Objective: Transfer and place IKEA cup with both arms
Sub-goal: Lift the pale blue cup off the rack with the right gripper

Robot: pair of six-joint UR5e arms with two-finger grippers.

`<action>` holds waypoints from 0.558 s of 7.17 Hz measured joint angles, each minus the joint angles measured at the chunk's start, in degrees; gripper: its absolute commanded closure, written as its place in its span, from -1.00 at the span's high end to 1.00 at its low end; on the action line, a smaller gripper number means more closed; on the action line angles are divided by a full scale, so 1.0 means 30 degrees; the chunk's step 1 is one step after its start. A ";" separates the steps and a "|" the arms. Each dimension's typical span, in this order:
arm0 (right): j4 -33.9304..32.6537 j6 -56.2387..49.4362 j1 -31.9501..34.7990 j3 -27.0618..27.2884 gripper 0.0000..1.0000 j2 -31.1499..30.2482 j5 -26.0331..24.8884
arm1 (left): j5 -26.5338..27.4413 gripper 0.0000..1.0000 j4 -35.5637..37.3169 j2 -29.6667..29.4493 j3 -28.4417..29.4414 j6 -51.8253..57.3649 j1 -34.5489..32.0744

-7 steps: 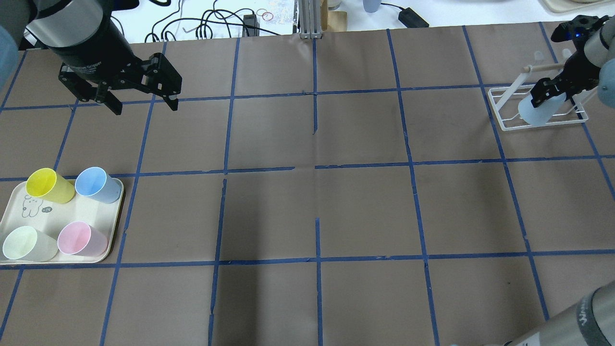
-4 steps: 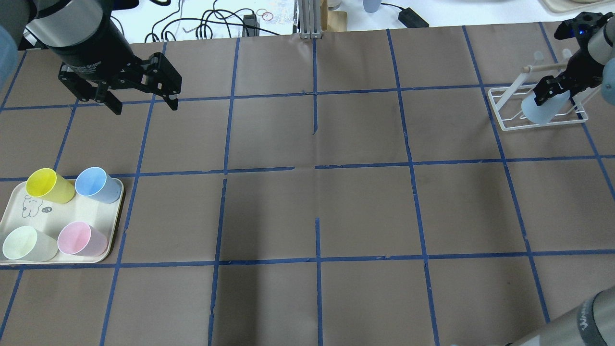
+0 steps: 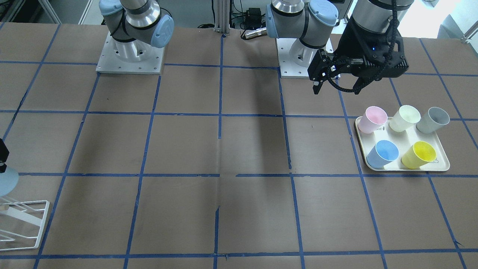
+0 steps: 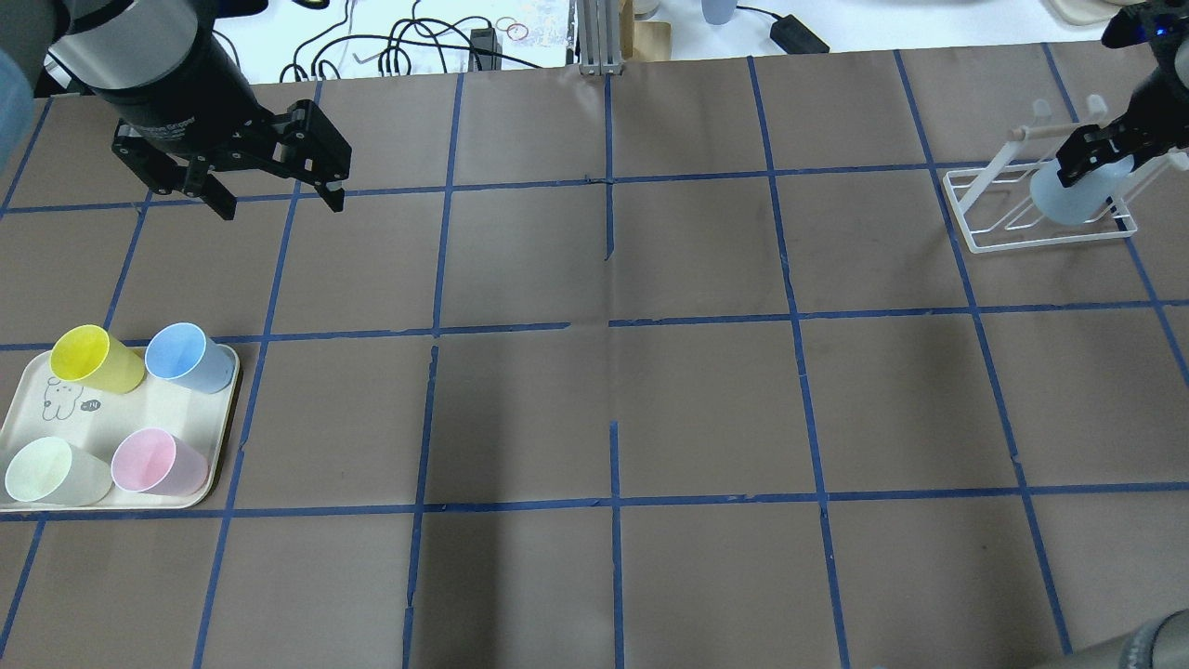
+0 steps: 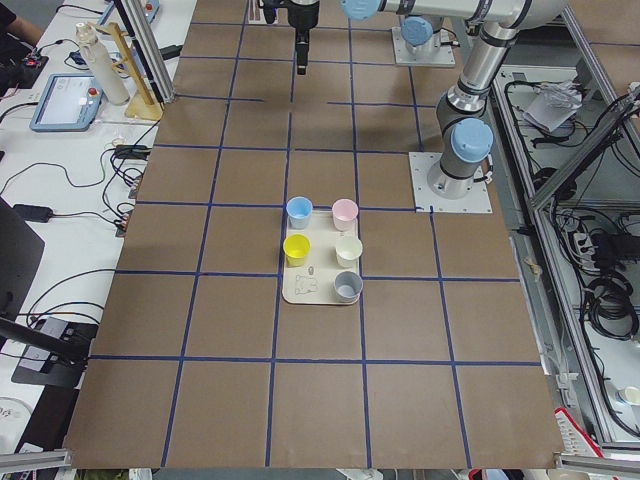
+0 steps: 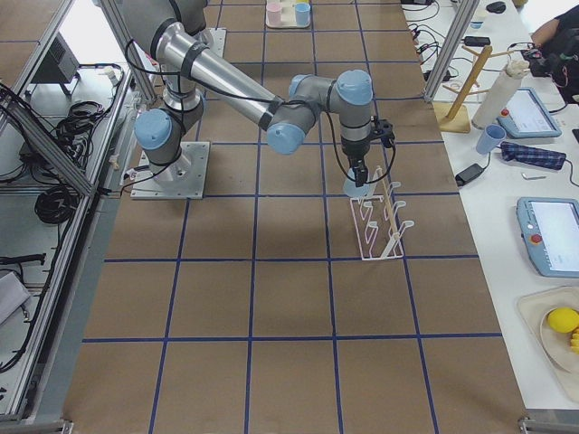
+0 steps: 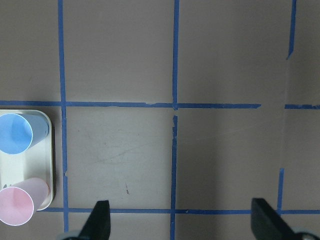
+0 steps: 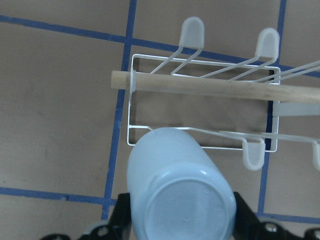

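The IKEA cup [image 4: 1076,195] is pale light-blue. My right gripper [image 4: 1096,153] is shut on it and holds it mouth down over the white wire rack [image 4: 989,218] at the far right. In the right wrist view the cup's base [image 8: 180,197] faces the camera, with black fingers [image 8: 121,217] on both sides. I cannot tell whether the cup touches the rack. It also shows at the left edge of the front view [image 3: 6,182]. My left gripper [image 4: 279,204] is open and empty, above the table at the far left, beyond the tray.
A cream tray [image 3: 442,166] holds pink [image 3: 372,118], cream [image 3: 405,117], grey [image 3: 433,119], deeper blue [image 3: 382,154] and yellow [image 3: 419,154] cups. The rack has a wooden dowel [image 8: 210,86] and upright pegs. Cables and clutter lie past the table's far edge.
My right gripper has lifted the cup a little higher over the rack, with only a slight move sideways. My left arm has not moved.
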 measured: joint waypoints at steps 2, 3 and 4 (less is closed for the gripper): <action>0.1322 -0.0030 0.0044 -0.0290 -0.80 -0.1429 -0.0345 | 0.0000 1.00 0.0027 0.0001 0.0009 0.0000 0.0012; 0.2362 -0.0028 0.0223 -0.0620 -0.87 -0.1905 -0.0247 | -0.0001 1.00 0.0030 0.0007 0.0001 -0.0001 0.0010; 0.3450 0.0051 0.0788 -0.0880 -0.92 -0.2204 0.0143 | -0.0008 1.00 0.0030 0.0025 -0.0015 -0.0001 0.0021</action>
